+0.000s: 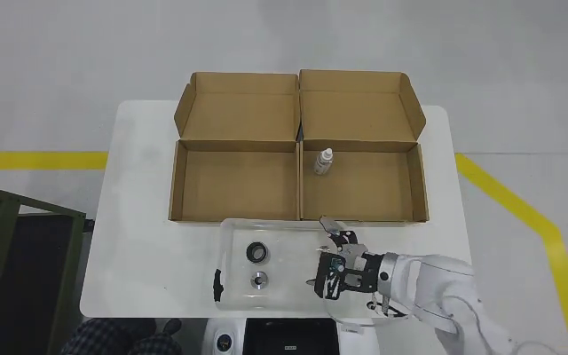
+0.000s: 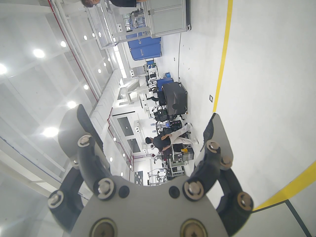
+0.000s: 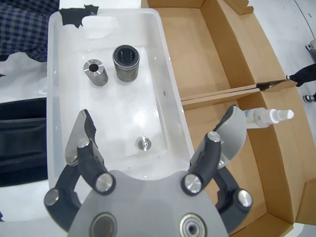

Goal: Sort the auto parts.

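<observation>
Auto parts in clear bin (image 1: 266,222) at near edge of table (image 1: 142,222): bearing (image 3: 126,62) and steel sleeve (image 3: 95,72) on end, side by side but apart, toward end with black tape (image 1: 216,286); small stud (image 3: 142,143) alone, closer to right gripper (image 3: 158,113). Right gripper over bin's other end, jaws spread wide, nothing held. Spray bottle (image 1: 321,161) in right box (image 1: 390,191), near wall shared with left box (image 1: 235,186); left gripper (image 2: 148,114) likewise wide, unloaded, facing the room.

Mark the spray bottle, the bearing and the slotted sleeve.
spray bottle (image 1: 320,164), top view, body.
bearing (image 3: 126,71), right wrist view, side wall.
slotted sleeve (image 3: 98,69), right wrist view, top face.
</observation>
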Controlling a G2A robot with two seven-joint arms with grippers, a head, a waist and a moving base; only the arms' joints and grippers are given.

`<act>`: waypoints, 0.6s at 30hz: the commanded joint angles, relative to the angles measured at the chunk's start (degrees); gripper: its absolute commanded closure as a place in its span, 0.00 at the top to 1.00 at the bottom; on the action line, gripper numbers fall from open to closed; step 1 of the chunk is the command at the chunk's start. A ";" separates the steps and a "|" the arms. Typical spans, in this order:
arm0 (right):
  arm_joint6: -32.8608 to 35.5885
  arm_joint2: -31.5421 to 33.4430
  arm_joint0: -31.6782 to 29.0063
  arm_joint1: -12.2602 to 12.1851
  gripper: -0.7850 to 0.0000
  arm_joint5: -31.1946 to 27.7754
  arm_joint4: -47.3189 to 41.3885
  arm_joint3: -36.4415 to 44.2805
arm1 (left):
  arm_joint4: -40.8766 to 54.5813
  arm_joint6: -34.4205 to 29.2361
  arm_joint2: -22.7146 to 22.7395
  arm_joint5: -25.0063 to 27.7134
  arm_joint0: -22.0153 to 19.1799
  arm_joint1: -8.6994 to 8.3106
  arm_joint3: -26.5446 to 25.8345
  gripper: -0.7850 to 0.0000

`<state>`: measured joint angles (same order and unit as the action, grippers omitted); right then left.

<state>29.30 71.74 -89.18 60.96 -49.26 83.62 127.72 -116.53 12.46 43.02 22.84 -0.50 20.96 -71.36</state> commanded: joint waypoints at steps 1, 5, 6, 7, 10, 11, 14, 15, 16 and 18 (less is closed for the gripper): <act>0.60 -1.11 -0.16 -0.10 1.00 -0.31 2.19 0.23 | 0.00 0.00 0.00 0.00 0.00 0.00 0.00 1.00; 2.03 -2.88 -0.37 -0.27 1.00 -0.20 6.51 0.75 | 0.00 0.00 0.00 0.00 0.00 0.00 0.00 1.00; 2.34 -3.35 -0.45 -0.30 1.00 -0.07 7.39 0.83 | 0.00 0.00 0.00 0.00 0.00 0.00 0.00 1.00; 2.60 -3.78 -0.49 -0.32 1.00 0.02 8.10 0.85 | 0.00 0.00 0.00 0.00 0.00 0.00 0.00 1.00; 3.79 -5.09 -0.39 -0.38 1.00 0.30 10.52 0.90 | 0.00 0.00 0.00 0.00 0.00 0.00 0.00 1.00; 4.02 -5.61 -0.31 -0.38 1.00 0.29 11.05 0.85 | 0.00 0.00 0.00 0.00 0.00 0.00 0.00 1.00; 5.16 -7.04 0.14 -0.32 1.00 0.75 12.32 0.30 | 0.00 0.00 0.00 0.00 0.00 0.00 0.00 1.00; 5.64 -7.48 0.37 -0.30 1.00 0.76 12.62 0.12 | 0.00 0.00 0.00 0.00 0.00 0.00 0.00 1.00; 6.23 -7.88 0.59 -0.27 1.00 0.97 12.97 0.01 | 0.00 0.00 0.00 0.00 0.00 0.00 0.00 1.00; 7.14 -8.67 0.96 -0.19 1.00 1.26 13.17 -0.31 | 0.00 0.00 0.00 0.00 0.00 0.00 0.00 1.00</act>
<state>35.88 63.47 -88.43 60.73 -48.13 96.68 127.60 -116.53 12.46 43.02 22.84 -0.50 20.96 -71.36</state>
